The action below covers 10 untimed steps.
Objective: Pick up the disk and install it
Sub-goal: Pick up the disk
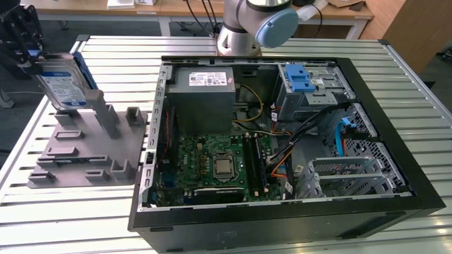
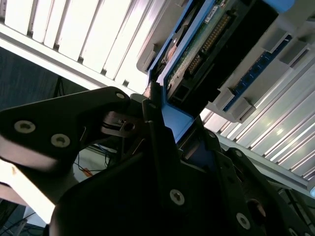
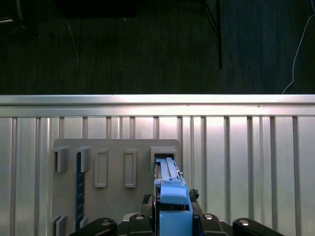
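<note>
The disk [image 1: 62,84] stands on edge at the exterior view's far left, a silver drive with a blue-and-white label in a blue bracket. My gripper [image 1: 29,55] holds its upper end, black fingers [image 2: 152,123] clamped on the blue bracket [image 2: 174,120]. In the first wrist view the disk's blue edge [image 3: 170,189] runs from the gripper [image 3: 172,219] to a slot [image 3: 162,153] of the grey holder [image 3: 113,196]. I cannot tell whether its lower end still rests in that slot.
The grey holder [image 1: 78,153] with upright posts lies on the slatted metal table [image 1: 63,211]. To its right in the exterior view is the open computer case [image 1: 282,137], with power supply [image 1: 205,95], motherboard [image 1: 219,164], blue-latched drive cage [image 1: 307,84] and a metal bay [image 1: 346,174]. The arm's base [image 1: 247,32] is behind the case.
</note>
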Motion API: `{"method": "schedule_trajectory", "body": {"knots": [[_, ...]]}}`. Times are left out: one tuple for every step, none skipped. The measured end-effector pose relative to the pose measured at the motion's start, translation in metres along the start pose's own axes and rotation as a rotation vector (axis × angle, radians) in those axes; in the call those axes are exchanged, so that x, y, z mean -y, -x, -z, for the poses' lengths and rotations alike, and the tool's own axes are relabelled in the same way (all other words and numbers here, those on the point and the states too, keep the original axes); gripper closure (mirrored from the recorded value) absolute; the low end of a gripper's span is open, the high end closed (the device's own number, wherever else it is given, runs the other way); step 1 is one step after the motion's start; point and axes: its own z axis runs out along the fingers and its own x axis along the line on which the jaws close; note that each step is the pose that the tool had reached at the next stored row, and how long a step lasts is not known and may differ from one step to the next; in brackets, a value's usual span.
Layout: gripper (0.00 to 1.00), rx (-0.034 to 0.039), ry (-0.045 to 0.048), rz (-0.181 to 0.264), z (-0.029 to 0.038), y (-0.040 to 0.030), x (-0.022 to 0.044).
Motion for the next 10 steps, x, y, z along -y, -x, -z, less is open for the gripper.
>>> {"method": "schedule_trajectory", "body": {"knots": [[0.64, 0.0, 0.0, 0.0, 0.0008, 0.0, 0.0], [0.64, 0.0001, -0.0001, 0.0, 0.001, 0.0, 0.0], [0.64, 0.0001, -0.0003, 0.0, 0.001, 0.0, 0.0], [0.64, 0.0001, 0.0, 0.0, 0.0011, 0.0, 0.0], [0.64, 0.0002, 0.0, 0.0, 0.0011, 0.0, 0.0], [0.64, 0.0002, 0.0, 0.0, 0.0012, 0.0, 0.0], [0.64, 0.0002, 0.0, 0.0, 0.0012, 0.0, 0.0], [0.64, 0.0002, -0.0001, 0.0, 0.0013, 0.0, 0.0], [0.64, 0.0002, 0.0, 0.0, 0.0015, 0.0, -0.0001], [0.64, 0.0001, 0.0002, 0.0, 0.0019, 0.0, -0.0001]]}}
